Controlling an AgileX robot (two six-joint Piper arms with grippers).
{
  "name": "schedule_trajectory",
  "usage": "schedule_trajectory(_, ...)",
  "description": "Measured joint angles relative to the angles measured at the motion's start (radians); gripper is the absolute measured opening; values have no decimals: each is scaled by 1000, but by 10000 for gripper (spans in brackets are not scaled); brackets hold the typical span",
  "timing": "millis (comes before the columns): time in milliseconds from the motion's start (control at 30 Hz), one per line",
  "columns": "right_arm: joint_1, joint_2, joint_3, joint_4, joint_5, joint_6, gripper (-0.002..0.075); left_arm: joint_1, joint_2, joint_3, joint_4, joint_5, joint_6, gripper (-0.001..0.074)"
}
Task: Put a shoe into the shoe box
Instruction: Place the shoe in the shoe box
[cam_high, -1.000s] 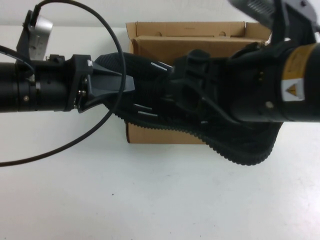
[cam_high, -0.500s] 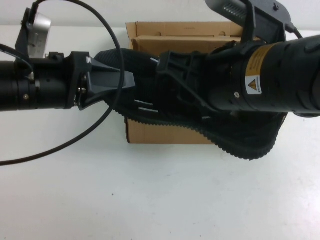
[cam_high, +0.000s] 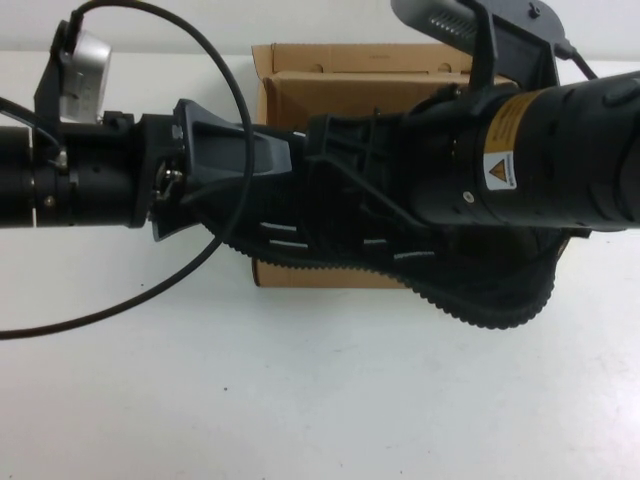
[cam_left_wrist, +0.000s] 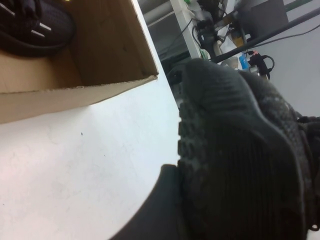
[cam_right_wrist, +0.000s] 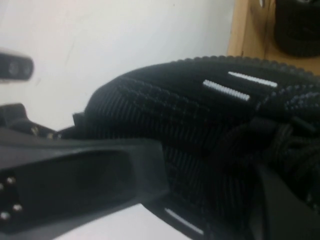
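Note:
A black mesh shoe (cam_high: 480, 290) lies slanted above the open brown shoe box (cam_high: 370, 70), heel sticking out past the box's near right corner. My right gripper (cam_high: 325, 175) reaches in from the right and is shut on the shoe's laced top; one of its fingers (cam_right_wrist: 280, 205) presses into the laces. My left gripper (cam_high: 260, 185) comes in from the left and stands open around the toe (cam_left_wrist: 235, 150), one finger (cam_left_wrist: 160, 205) beside the sole. That left finger (cam_right_wrist: 75, 185) also lies along the shoe's side (cam_right_wrist: 175, 100).
A second, look-alike black shoe (cam_left_wrist: 35, 25) rests inside the box (cam_left_wrist: 110, 45), also seen past the box wall (cam_right_wrist: 245, 30). The left arm's black cable (cam_high: 215, 80) loops over the white table (cam_high: 300, 400). Shelves and gear stand beyond the table's edge.
The right arm slid left along the shoe and its gripper closed on the laced top. The left gripper, which had been shut on the toe, has spread open.

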Motion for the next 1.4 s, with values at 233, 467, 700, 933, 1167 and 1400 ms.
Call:
schedule_trajectory(233,-17,0,0,22,44,-64,0,0,0,0,0,-7,-6,670)
schedule_trajectory(467,-51,-56,0,24,129,-147,0,0,0,0,14,-61,-6,670)
schedule_trajectory(700,-97,-76,0,26,174,-226,-1,0,0,0,65,-124,-14,665)
schedule_trajectory(933,-222,-78,0,114,149,-359,-1,0,0,0,343,-133,-104,137)
schedule_trajectory(1167,-344,-49,0,392,64,-644,-1,0,-30,0,419,-105,-76,7)
schedule_trajectory(1400,-439,46,0,543,4,-829,-1,0,-199,0,610,-250,-88,-1)
